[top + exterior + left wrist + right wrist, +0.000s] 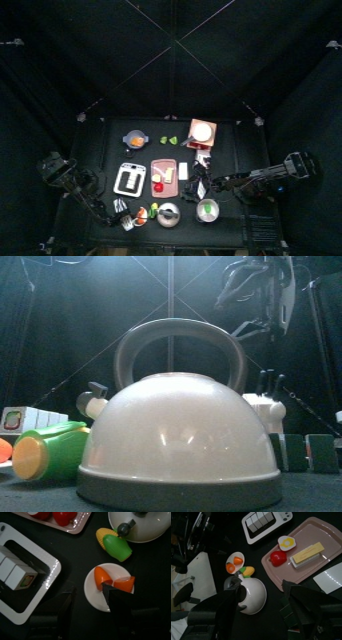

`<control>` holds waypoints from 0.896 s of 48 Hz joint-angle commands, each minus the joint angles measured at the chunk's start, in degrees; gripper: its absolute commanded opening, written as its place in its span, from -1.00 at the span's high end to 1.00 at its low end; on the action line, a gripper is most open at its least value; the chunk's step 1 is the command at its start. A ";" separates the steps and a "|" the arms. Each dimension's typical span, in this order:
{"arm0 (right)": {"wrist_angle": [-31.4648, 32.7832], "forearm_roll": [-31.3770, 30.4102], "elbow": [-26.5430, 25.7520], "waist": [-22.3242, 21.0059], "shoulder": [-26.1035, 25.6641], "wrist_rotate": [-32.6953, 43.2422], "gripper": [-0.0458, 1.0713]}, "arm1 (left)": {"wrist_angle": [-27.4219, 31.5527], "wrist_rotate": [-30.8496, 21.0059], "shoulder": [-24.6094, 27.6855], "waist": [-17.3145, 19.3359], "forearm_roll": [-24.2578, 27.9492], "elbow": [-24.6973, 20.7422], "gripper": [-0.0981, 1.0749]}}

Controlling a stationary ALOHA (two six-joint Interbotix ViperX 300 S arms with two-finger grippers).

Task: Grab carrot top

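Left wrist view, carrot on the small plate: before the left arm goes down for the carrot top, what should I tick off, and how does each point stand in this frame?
1. Left tool open: ok, the jaws stand wide apart.
2. Left tool empty: ok, nothing sits between the jaws.
3. Carrot pieces in view: ok, two orange pieces lie on the small white plate.
4. Tool lined up over the plate: ok, the plate shows between the jaws.
5. Which piece is the top: cannot tell, no green shows on either.
6. Neighbours clear: ok, the green and yellow toy and the kettle lie apart from the plate.
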 commanded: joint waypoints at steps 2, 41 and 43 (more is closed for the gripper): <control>-0.62 0.09 -1.58 0.18 -0.18 0.00 -0.81 | 0.26 -1.05 2.37 0.79 -0.26 -4.22 -0.58; -0.62 -0.18 -2.99 1.41 4.04 -0.18 -0.81 | -6.42 -2.11 6.94 -2.90 0.18 -5.71 -0.57; -0.62 -0.26 -3.08 1.41 4.31 -0.35 -0.81 | -6.59 -2.11 7.03 -3.08 0.26 -5.36 -0.57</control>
